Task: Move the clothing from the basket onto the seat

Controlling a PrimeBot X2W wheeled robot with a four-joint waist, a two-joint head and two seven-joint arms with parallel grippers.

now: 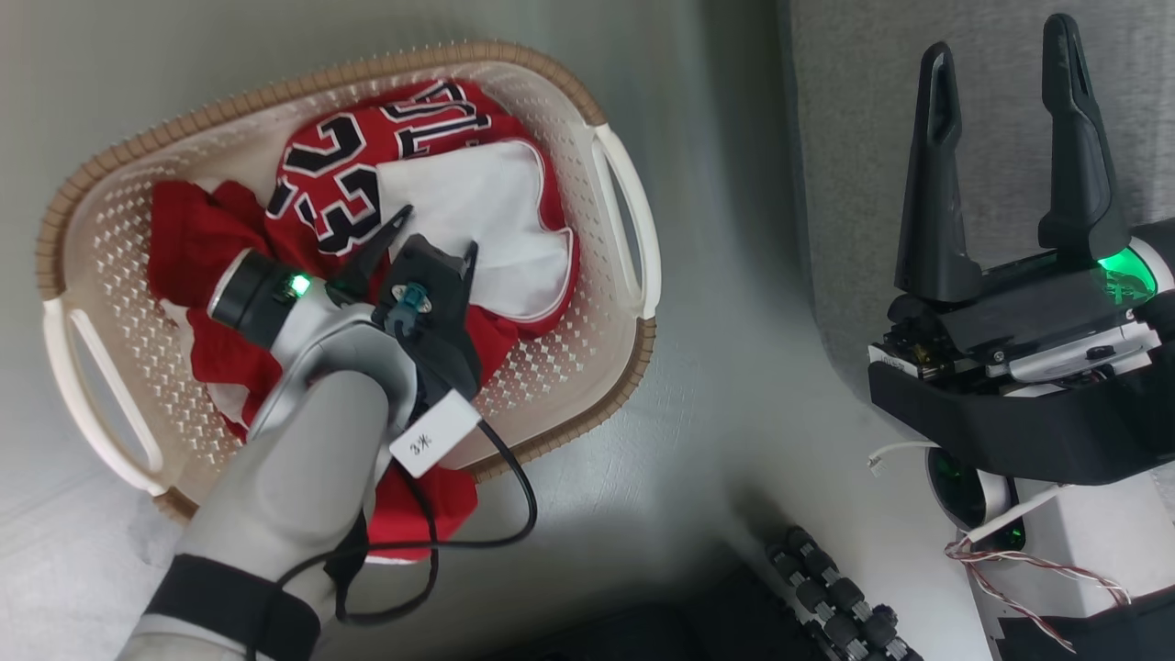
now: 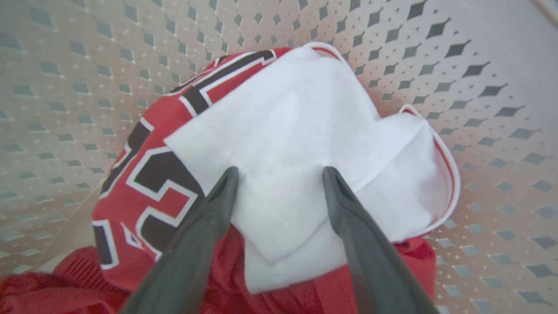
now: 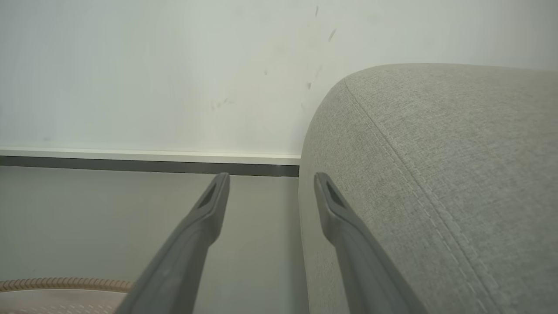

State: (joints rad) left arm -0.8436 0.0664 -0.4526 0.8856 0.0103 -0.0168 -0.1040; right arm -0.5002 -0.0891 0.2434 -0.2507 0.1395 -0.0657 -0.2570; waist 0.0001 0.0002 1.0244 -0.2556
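Observation:
Red clothing [image 1: 340, 174] with a white panel and black-white numerals lies heaped in the cream basket [image 1: 606, 303] on the floor. My left gripper [image 1: 439, 231] reaches down into the basket, open, its fingertips resting at the white panel [image 2: 287, 144] with a fold of it between them. A red piece hangs over the basket's near rim under my left forearm. My right gripper [image 1: 1001, 55] is held open and empty beside the grey seat [image 1: 854, 138], whose rounded, stitched corner [image 3: 436, 174] shows in the right wrist view.
The basket stands on a pale grey floor [image 1: 716, 441] left of the seat. A white wall with a dark skirting strip [image 3: 130, 165] runs behind. My dark base with rollers [image 1: 826, 588] is at the bottom. A black cable [image 1: 514, 477] loops off my left wrist.

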